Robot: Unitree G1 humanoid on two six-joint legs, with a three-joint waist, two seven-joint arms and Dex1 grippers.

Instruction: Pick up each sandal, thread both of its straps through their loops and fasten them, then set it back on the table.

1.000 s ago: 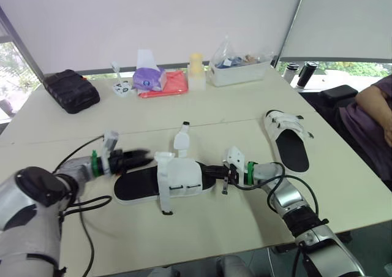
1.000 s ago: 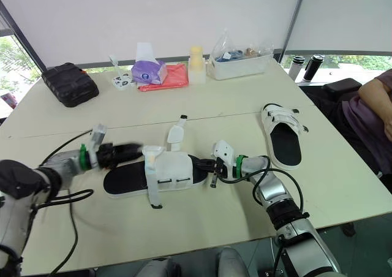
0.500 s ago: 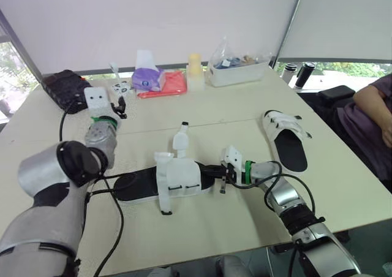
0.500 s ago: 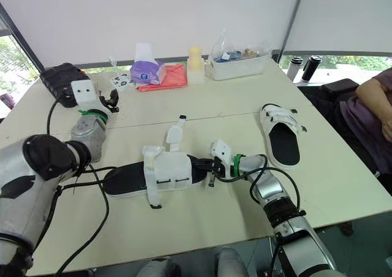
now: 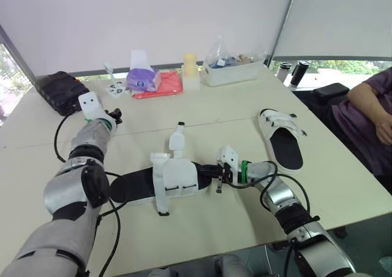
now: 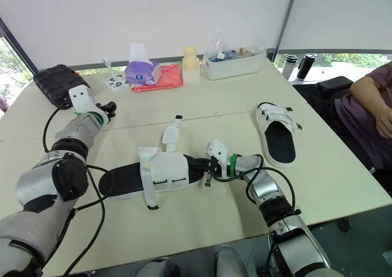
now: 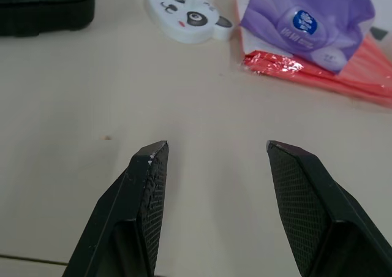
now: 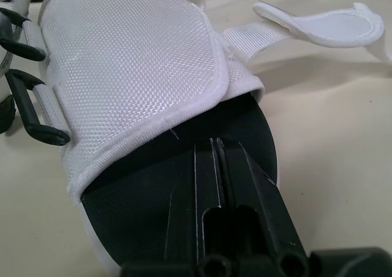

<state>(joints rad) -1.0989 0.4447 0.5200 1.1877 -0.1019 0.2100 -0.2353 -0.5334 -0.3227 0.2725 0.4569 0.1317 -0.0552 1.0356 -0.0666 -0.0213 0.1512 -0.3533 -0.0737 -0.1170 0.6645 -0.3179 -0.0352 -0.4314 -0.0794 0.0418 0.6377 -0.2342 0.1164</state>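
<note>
Centrally on the pale, smooth table (image 5: 202,228) lies the sandal (image 5: 174,179): a black footbed under a broad white upper of woven, honeycomb-textured fabric with stitched edges. One rounded strap (image 8: 318,29) juts out loose from its far side, and black rectangular loops (image 8: 37,114) stick out along the upper's near side.

The right arm lies low across the table, bent at the elbow. The right gripper (image 8: 214,145) is closed, its fingers pressed together with no gap and lying flat on the footbed at the open toe end.

The left arm reaches forward to the table's far left. The left gripper (image 7: 214,147) is half open and empty above bare tabletop; its fingers (image 7: 150,173) have crosshatched pads. Ahead of it sit a purple tissue pack (image 7: 318,26) on a crinkled red packet (image 7: 343,68) and a panda-faced object (image 7: 184,22).

A second sandal (image 5: 282,136) lies well apart to the right, near the table's edge.
</note>
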